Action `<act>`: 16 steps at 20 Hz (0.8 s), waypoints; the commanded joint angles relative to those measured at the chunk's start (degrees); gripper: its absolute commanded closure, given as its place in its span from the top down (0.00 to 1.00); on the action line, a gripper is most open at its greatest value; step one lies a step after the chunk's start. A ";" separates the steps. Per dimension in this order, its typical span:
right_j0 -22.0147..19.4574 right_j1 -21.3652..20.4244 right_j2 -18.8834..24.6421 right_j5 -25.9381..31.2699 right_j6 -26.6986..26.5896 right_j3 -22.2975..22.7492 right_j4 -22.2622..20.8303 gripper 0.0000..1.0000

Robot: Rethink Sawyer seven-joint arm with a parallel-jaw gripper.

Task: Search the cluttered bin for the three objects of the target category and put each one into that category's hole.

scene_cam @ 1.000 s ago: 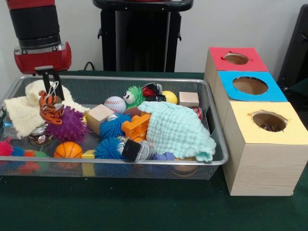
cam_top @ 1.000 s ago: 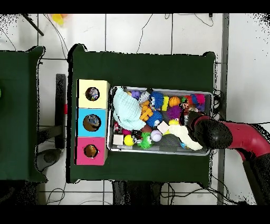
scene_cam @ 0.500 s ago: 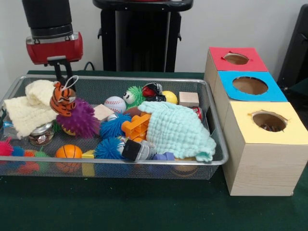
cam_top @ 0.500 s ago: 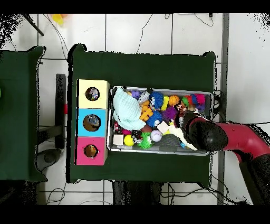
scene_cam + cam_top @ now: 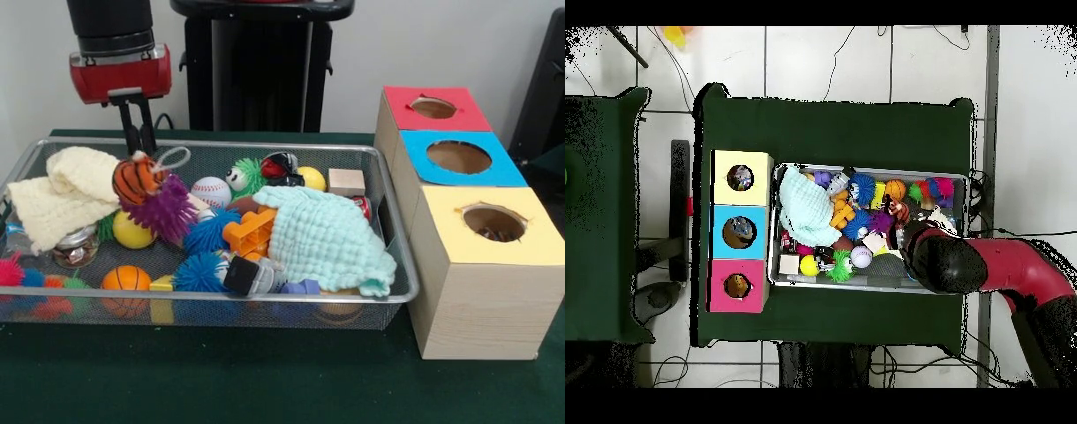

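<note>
The gripper [image 5: 139, 141] hangs over the left part of the wire bin [image 5: 388, 231], its jaws closed on a small tiger toy [image 5: 136, 177] with orange and black stripes and a white loop of cord at its top. The toy is lifted above the clutter, and a purple spiky ball [image 5: 163, 210] sits just under it, touching it or nearly so; whether it clings to the toy cannot be told. Beside them lie a cream cloth [image 5: 62, 190] at the bin's left end, a yellow ball [image 5: 131, 231], a baseball [image 5: 211, 191] and a small basketball [image 5: 125, 278]. A pale green cloth [image 5: 331, 238] covers much of the bin's right half, with an orange block [image 5: 251, 232] and blue spiky balls [image 5: 208, 234] beside it. On the green table [image 5: 265, 380], right of the bin, stands a row of three wooden boxes, each with a round hole: a red box [image 5: 433, 108], a blue box [image 5: 457, 157] and a yellow box [image 5: 490, 225]. From overhead, the red arm [image 5: 1005, 268] reaches into the bin from the right.
</note>
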 commanded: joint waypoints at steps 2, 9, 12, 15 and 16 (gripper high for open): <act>1.24 -5.45 -2.09 -4.16 6.94 5.70 2.50 0.00; 1.42 -11.95 -2.83 -5.77 8.74 11.47 5.73 0.00; 2.52 -10.99 -4.14 -7.45 9.40 11.57 5.53 0.00; 2.73 -10.47 -4.36 -7.94 8.12 11.26 5.60 0.00; 2.69 -10.09 -4.38 -7.72 7.65 11.01 5.88 0.00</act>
